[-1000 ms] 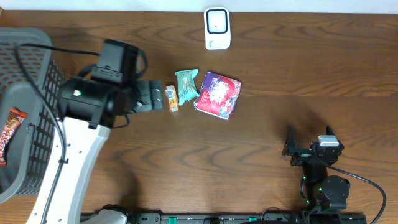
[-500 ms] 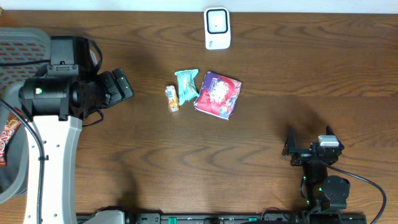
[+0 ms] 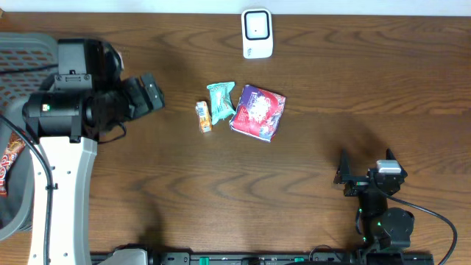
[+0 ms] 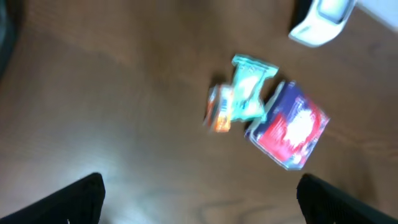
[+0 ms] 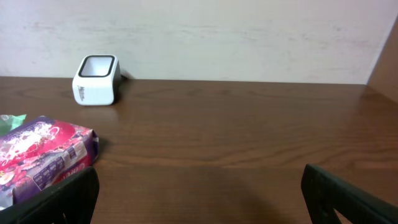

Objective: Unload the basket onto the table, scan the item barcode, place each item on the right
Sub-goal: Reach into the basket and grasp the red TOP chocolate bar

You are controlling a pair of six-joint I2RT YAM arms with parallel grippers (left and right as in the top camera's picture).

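Three items lie mid-table: a small orange packet [image 3: 203, 116], a teal packet [image 3: 221, 101] and a purple-and-red pack [image 3: 257, 111]. The white scanner [image 3: 257, 33] stands at the far edge behind them. My left gripper [image 3: 151, 94] hovers open and empty to the left of the orange packet, apart from it. Its wrist view is blurred and shows the teal packet [image 4: 249, 87], the purple pack [image 4: 289, 124] and the scanner [image 4: 323, 18] ahead of the open left gripper [image 4: 199, 199]. My right gripper [image 3: 366, 158] rests open and empty at the near right, with the scanner [image 5: 95, 79] far ahead of it.
A grey mesh basket [image 3: 29, 51] stands at the left edge, with a red candy bar [image 3: 11, 158] inside it. The left arm's white link runs down the left side. Bare wood lies between the right gripper [image 5: 199, 193] and the purple pack [image 5: 43, 152].
My left gripper has drawn back to the left, away from the orange packet it was beside, then edged slightly right again. The items and the right arm have not moved.
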